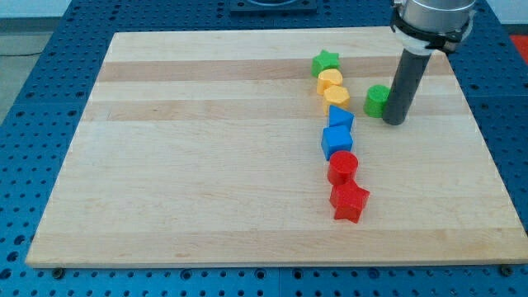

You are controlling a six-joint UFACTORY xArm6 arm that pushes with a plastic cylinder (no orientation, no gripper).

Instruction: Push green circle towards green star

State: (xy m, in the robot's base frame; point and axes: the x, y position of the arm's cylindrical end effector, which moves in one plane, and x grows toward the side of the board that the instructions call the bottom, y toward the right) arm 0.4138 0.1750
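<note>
Green circle (pixel 376 100) touching my tip (pixel 394 122)

You see the green circle (pixel 377 101) lying flat near the view's top right, with the green star (pixel 326 62) up-left of it, apart.

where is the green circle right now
The green circle sits in the view's upper right of the board, right against my tip on its left side, with the yellow blocks further left.
</note>
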